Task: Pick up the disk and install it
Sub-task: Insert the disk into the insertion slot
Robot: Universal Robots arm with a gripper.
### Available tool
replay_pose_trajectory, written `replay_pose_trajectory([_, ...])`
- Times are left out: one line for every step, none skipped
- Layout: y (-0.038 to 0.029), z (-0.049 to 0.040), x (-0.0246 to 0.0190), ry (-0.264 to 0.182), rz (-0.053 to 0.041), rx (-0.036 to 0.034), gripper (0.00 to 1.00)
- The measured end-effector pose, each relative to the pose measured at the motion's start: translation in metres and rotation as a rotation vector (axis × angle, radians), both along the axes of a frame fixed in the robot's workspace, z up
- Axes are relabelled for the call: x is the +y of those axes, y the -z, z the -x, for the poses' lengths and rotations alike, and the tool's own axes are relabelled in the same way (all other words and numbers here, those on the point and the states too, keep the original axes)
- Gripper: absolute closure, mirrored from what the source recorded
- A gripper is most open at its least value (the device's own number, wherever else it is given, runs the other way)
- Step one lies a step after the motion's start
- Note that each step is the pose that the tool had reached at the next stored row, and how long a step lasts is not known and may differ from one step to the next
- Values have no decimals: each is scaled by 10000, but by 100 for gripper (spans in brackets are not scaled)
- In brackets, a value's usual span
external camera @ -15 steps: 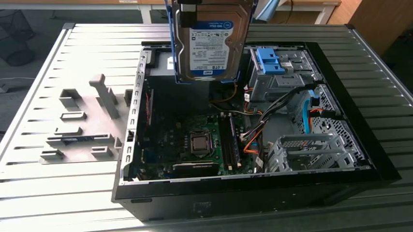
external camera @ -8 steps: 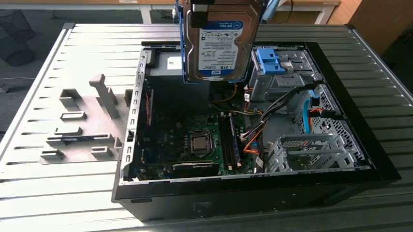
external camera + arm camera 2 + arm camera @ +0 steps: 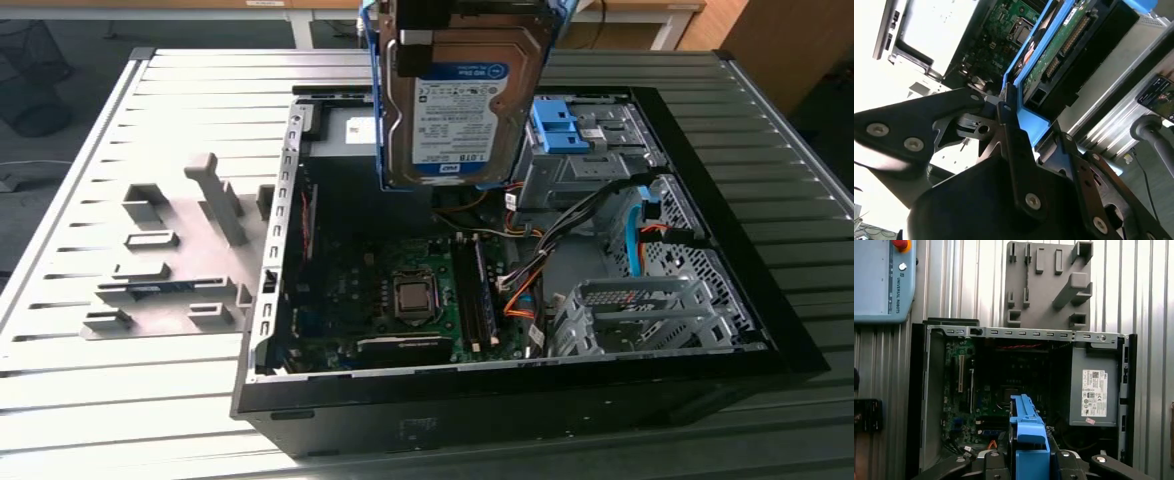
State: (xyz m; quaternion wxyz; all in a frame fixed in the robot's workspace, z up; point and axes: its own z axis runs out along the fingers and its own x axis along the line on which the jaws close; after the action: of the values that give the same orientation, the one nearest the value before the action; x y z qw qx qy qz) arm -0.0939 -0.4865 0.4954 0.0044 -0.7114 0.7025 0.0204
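One slatted metal table (image 3: 120, 420) carries the lot. On it the open PC case (image 3: 534, 400) lies on its side and takes up the centre and right of the exterior view. A grey fixture plate (image 3: 174, 260) with upstanding brackets sits just beside the case, at middle left.

Inside the case:
- grey power supply box (image 3: 1094, 385) with a white sticker
- motherboard (image 3: 387, 290), lower centre
- silver perforated drive cage (image 3: 641, 315), lower right
- bare blue bracket (image 3: 554, 128), parked by the bays at upper right

The disk (image 3: 461, 110) is off the table. It hangs on edge at top centre of the exterior view, over the open case, clear of the board and the bays, with its label facing the camera. The second wrist view shows the green underside and the blue carrier frame.

The tool (image 3: 1019, 120) is closed onto the carrier's end. Black fingers (image 3: 1006, 125) pinch the blue frame from both sides, and there is no visible gap.

Step, as I read it: pick is done and install isn't, so this is the carry or approach phase.

What seating calls for, my call:
- Turn the disk from hanging to in line with the bay rails.
- Enter it square.
- Keep clear of the cable bundle between board and cage.
- The carrier is plastic, so a skewed push risks binding.

I can't tell from here which bay is the target.
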Motion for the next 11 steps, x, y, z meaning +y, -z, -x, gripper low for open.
replay_pose_trajectory([3, -11, -13, 1, -1, 0, 63])
replay_pose_trajectory([5, -30, -21, 2, -1, 1, 63])
replay_pose_trajectory([7, -55, -27, 2, 1, 3, 63])
replay_pose_trajectory([10, -88, -30, 1, 0, 4, 63])
replay_pose_trajectory([13, -127, -33, 0, 1, 6, 63])
replay_pose_trajectory([16, -164, -35, 1, 1, 8, 63])
replay_pose_trajectory([19, -201, -37, 2, 1, 9, 63])
replay_pose_trajectory([22, -239, -38, 1, 1, 11, 63])
replay_pose_trajectory([26, -267, -41, 0, 0, 11, 63])
replay_pose_trajectory([31, -284, -43, 0, -1, 11, 63])
replay_pose_trajectory([35, -292, -45, 0, -1, 11, 63])
